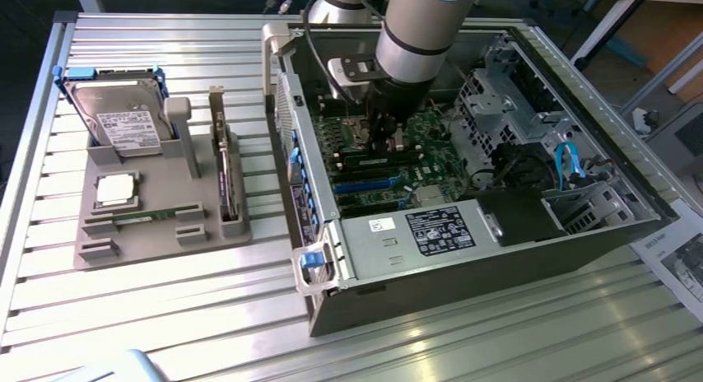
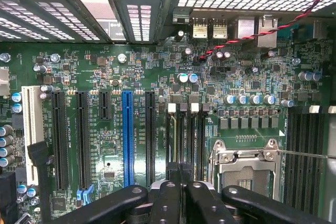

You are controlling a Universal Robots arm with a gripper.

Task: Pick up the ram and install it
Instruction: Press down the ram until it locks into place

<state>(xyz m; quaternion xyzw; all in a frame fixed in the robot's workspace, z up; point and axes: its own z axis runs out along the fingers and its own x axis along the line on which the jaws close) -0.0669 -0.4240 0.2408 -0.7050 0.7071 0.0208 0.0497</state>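
Another ram, a thin green stick, lies flat in the front of the grey holder at the exterior view's left. My gripper is at the ram being installed, down inside the open computer case over the motherboard. In the wrist view the gripper hangs just above the dark memory slots beside the open CPU socket. Its black fingers are shut together, and I see nothing held between them.
The holder also carries a hard drive, a square silver CPU and an upright dark expansion card. Inside the case, a drive cage, blue cables and a red-black wire crowd the board.
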